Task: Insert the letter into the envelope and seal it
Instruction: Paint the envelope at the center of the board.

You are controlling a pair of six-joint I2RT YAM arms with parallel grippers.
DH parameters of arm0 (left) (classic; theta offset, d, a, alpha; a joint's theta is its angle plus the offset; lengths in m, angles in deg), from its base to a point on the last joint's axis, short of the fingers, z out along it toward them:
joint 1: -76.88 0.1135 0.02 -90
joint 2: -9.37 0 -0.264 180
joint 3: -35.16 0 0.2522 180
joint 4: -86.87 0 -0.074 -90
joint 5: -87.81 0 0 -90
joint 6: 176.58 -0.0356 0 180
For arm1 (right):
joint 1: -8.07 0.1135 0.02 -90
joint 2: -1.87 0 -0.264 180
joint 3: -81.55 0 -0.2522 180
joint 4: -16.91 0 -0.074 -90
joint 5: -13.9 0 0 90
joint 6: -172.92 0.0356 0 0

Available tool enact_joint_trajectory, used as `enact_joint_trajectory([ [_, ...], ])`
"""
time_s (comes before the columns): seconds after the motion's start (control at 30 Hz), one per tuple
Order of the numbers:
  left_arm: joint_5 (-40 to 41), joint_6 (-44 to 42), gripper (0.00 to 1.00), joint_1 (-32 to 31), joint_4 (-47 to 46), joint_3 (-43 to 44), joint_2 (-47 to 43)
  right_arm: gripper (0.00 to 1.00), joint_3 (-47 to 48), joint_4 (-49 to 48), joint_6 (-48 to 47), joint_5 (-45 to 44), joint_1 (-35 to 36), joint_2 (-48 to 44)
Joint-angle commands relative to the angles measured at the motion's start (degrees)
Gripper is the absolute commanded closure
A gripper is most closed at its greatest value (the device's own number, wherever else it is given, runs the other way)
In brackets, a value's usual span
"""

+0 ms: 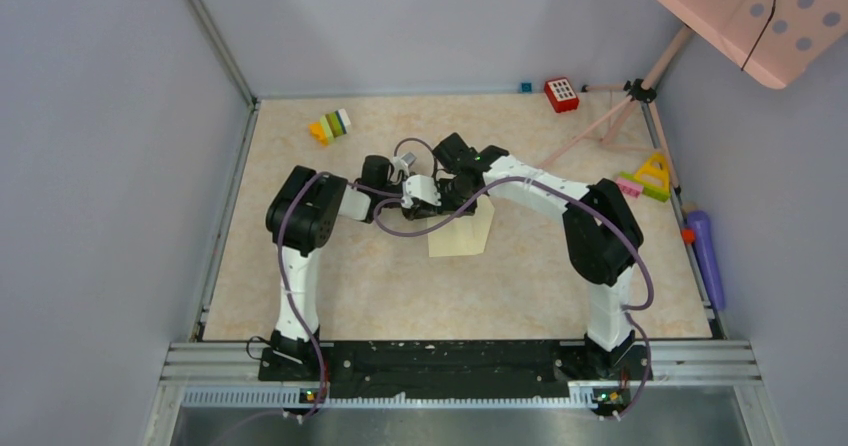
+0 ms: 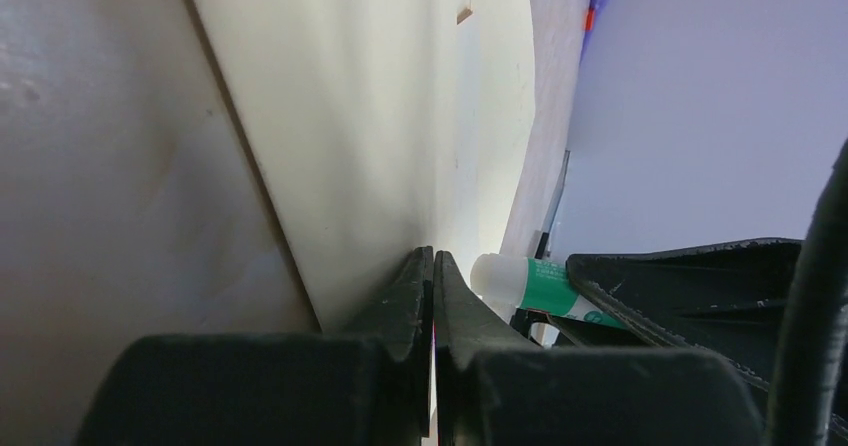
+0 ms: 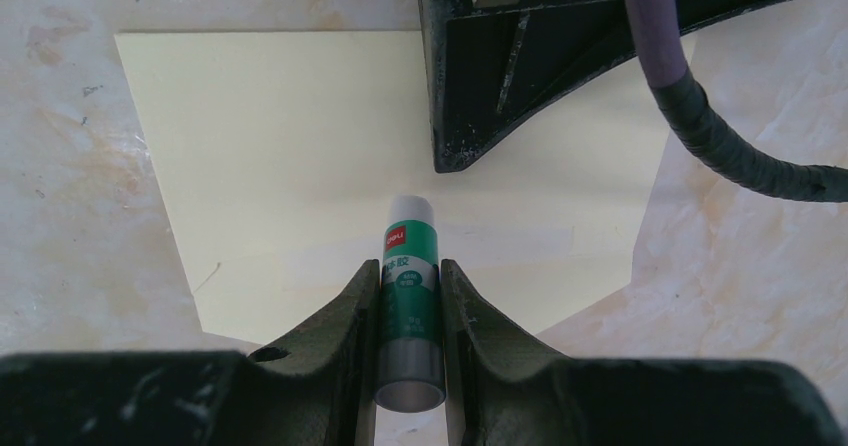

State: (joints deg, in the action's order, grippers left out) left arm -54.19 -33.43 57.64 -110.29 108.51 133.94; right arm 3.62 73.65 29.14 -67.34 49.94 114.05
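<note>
- The pale yellow-cream paper envelope [image 1: 462,234] lies flat on the beige marbled table [image 1: 328,269], near the middle and between the two arms.
- In the right wrist view, the envelope's two side edges slant inward toward the camera.
- The right gripper [image 3: 410,269] is closed around a green glue stick with a white cap [image 3: 408,228]. A finger presses each side of the tube. The capped end points out over the envelope's face.
- The left gripper [image 2: 432,258] has its two black fingers pressed together, with only a hairline between them.
- The envelope's pale face rises right beside those fingers. This view is too close to tell whether a paper edge is caught between them.
- From the right wrist, the left gripper's black body sits over the far right part of the envelope. A purple cable [image 3: 700,126] curves past it.
- From above, both grippers meet over the envelope's far edge, close together.
- Well apart from the envelope, along the far and right edges of the table, are:
  - a stack of coloured toy blocks [image 1: 331,126]
  - a red block with white squares [image 1: 562,94]
  - a yellow triangular toy [image 1: 655,174]
  - a purple cylinder [image 1: 704,251]
</note>
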Motion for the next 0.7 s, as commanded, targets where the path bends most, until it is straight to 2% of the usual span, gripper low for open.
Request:
enact_joint_trajectory([
  [0.0,1.6,1.2,1.00,-0.2,-0.6,-0.4,3.5,1.00,2.8,-0.2,0.6,1.6,-0.5,-1.1],
  [0.3,1.0,4.5,1.00,-0.4,-5.3,-1.7,6.1,1.00,2.7,-0.4,0.4,1.2,-1.7,-0.4],
  [0.67,1.5,3.9,1.00,-0.7,-4.4,-1.5,6.5,1.00,3.6,1.3,-0.2,0.9,-1.8,1.7],
])
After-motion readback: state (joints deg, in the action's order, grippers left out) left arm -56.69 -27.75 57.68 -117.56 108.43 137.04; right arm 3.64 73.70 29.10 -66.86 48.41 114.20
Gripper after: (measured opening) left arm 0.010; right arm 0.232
